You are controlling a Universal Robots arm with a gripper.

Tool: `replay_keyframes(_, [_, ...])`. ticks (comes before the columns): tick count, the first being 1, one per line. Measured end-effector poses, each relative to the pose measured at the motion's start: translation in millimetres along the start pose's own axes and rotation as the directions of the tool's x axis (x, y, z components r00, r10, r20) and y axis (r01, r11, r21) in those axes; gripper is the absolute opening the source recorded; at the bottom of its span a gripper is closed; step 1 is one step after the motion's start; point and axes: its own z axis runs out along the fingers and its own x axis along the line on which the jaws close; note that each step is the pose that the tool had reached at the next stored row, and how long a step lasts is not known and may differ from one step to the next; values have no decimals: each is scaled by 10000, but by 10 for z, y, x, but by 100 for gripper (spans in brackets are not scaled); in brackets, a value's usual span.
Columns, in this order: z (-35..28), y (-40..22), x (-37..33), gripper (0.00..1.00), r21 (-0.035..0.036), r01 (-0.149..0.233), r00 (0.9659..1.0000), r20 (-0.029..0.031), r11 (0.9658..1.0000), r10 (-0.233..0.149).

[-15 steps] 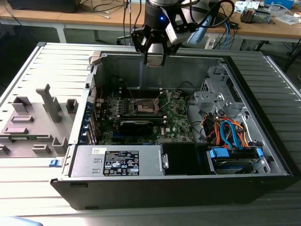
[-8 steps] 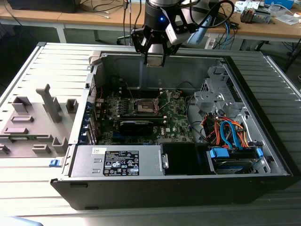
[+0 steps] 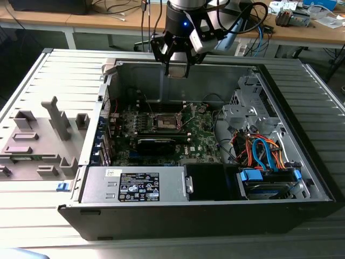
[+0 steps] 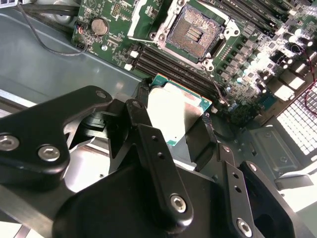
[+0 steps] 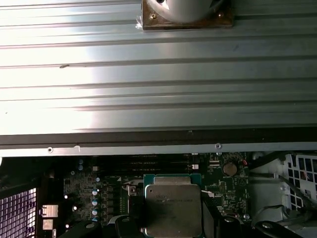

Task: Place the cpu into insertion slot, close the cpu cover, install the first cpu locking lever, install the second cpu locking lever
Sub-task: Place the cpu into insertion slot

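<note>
Gripper: one gripper (image 3: 177, 69) hangs over the far wall of the computer case (image 3: 188, 222); its two black fingers (image 4: 148, 134) are clamped on the cpu
Cpu: one cpu (image 4: 171, 106), silvery top and green edge, gripped at two opposite sides, in the air and apart from the board; in the first wrist view it (image 5: 173, 208) sits in front of the motherboard
Insertion slot: one insertion slot (image 4: 190, 32) on the green motherboard (image 3: 202, 137), toward the case's far wall; nothing in it, its contact field bare
Cpu cover: one silver cpu cover (image 4: 141, 16) tilted up at one side of the slot
Case contents: one motherboard, one long black card (image 3: 156, 144) just nearer than the slot, one silver power supply (image 3: 135, 184) at the near wall toward the exterior view's left, one drive bay with blue tabs (image 3: 267, 178) in the near corner on the exterior view's right, orange and blue cables (image 3: 264, 150) above it
Coin cell: one (image 4: 99, 26), near the board's edge
Tabletop: ribbed metal tabletop (image 3: 323, 108) carries the case; one grey fixture tray (image 3: 38, 140) lies near its edge on the exterior view's left
</note>
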Motion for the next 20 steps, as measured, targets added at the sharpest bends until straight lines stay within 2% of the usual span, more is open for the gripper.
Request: replay_keyframes(20, [41, -18, -1, 55, 0, 0, 10000, 0, 10000, 0])
